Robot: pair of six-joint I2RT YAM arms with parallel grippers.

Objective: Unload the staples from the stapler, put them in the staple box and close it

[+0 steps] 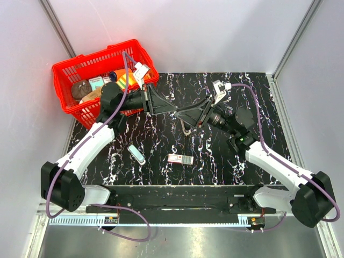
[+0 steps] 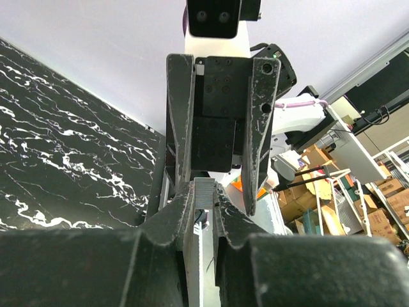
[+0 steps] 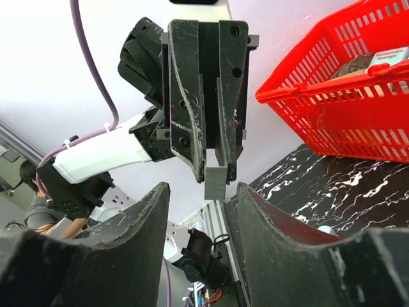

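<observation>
The strip of staples looks light, stiff and slick, and the left gripper [image 3: 216,165] clamps it mid-frame. The right gripper [image 3: 201,192], jaws apart, should probably pinch its free end.

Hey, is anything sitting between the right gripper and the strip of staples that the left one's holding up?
Nothing visible. The strip of staples has its grey end poking out of the shut left gripper, directly facing the right gripper, whose fingers are parted, with only air between them.
</observation>
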